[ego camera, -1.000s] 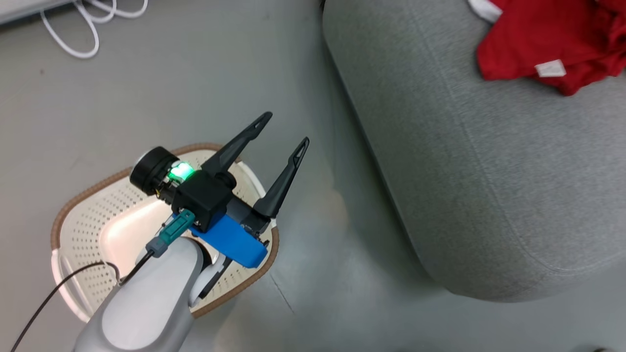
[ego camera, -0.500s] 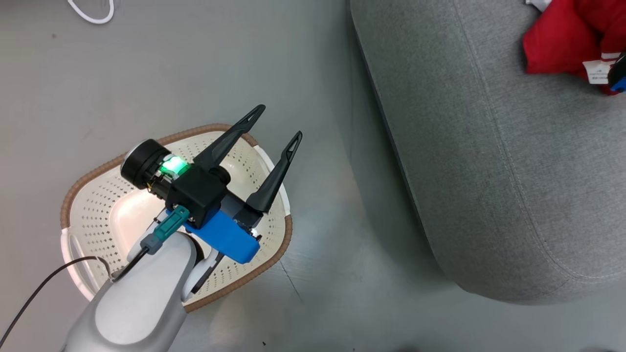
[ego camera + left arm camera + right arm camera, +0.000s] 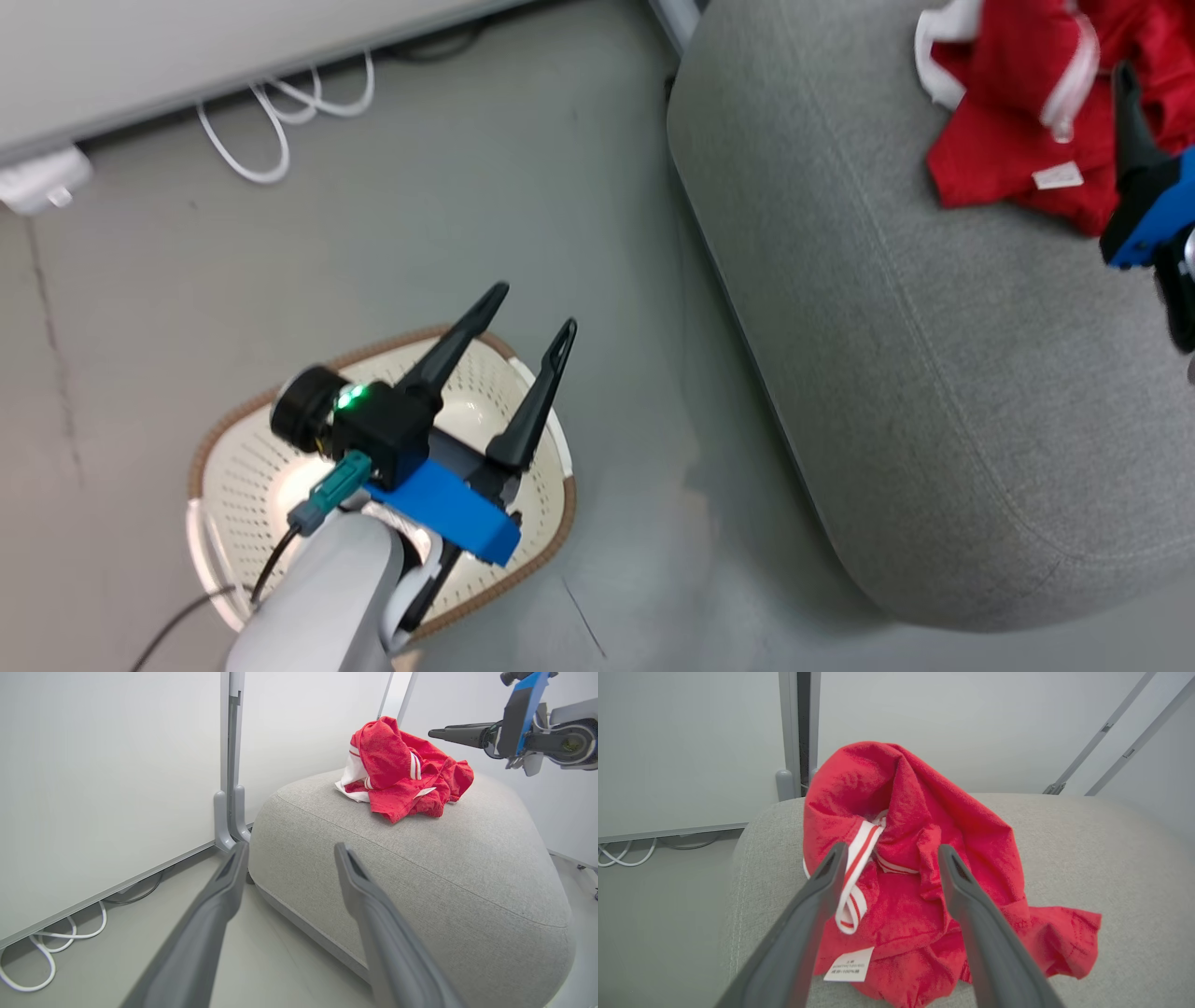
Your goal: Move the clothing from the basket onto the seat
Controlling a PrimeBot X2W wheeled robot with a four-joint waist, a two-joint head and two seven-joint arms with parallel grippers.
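Observation:
The red clothing [image 3: 901, 868] with white stripes lies heaped on the light grey seat [image 3: 1087, 868], near its back. My right gripper [image 3: 893, 848] is open, its fingers astride the heap and pinching no fabric. In the head view one of its fingers [image 3: 1127, 112] rises at the right edge over the clothing [image 3: 999, 140] on the seat [image 3: 934, 355]. My left gripper [image 3: 537, 306] hangs open and empty over the cream basket [image 3: 245, 464] on the floor. No fabric shows in the visible part of the basket. The left wrist view shows the left gripper [image 3: 290, 848], clothing [image 3: 397, 770], seat [image 3: 420, 858] and right gripper [image 3: 434, 732].
White cables [image 3: 280, 121] and a white adapter [image 3: 42, 177] lie on the floor along a white wall panel. A grey post [image 3: 229, 765] stands behind the seat. Bare grey floor [image 3: 653, 392] separates basket and seat.
The head camera has shifted, so the whole view has moved. My right gripper has come further into view beside the clothing. The left gripper still stands open over the basket.

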